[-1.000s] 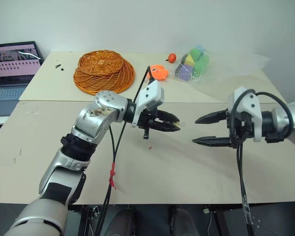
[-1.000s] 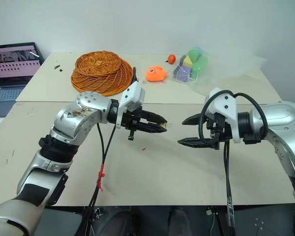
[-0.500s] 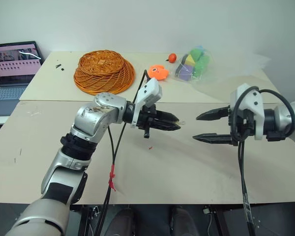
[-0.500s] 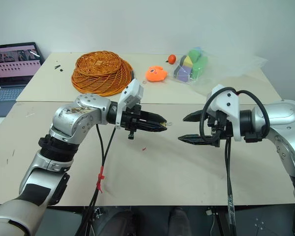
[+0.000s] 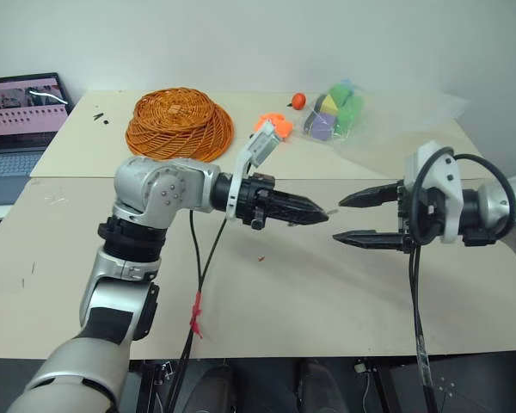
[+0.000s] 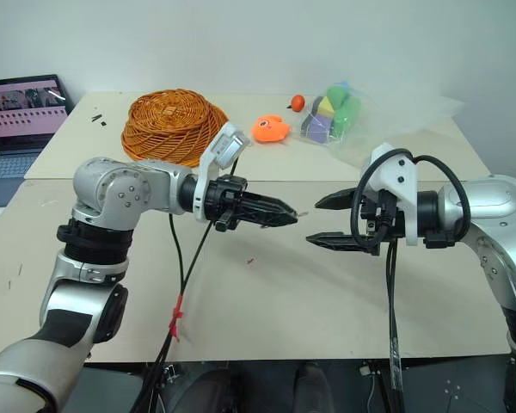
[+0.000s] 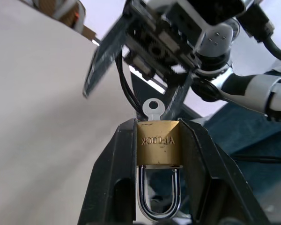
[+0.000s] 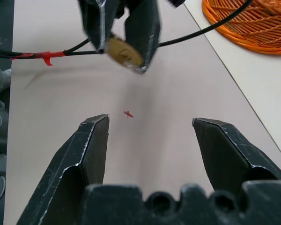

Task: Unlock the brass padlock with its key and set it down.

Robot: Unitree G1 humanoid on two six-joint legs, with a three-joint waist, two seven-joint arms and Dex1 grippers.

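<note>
L gripper pinches padlock, key seated; I'd align spread R gripper squarely on key, then turn.

Wicker basket: orange, upturned on the desk, beyond the left tool.
Laptop: open, far off to that tool's outer side.
Orange toy: between basket and bag.
Bag of foam blocks: beyond both tools.
Small red scrap: on the desk beneath the left tool.

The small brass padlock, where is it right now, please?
The small brass padlock is clamped in the left tool, held above the beige table, facing the open right tool.
</note>
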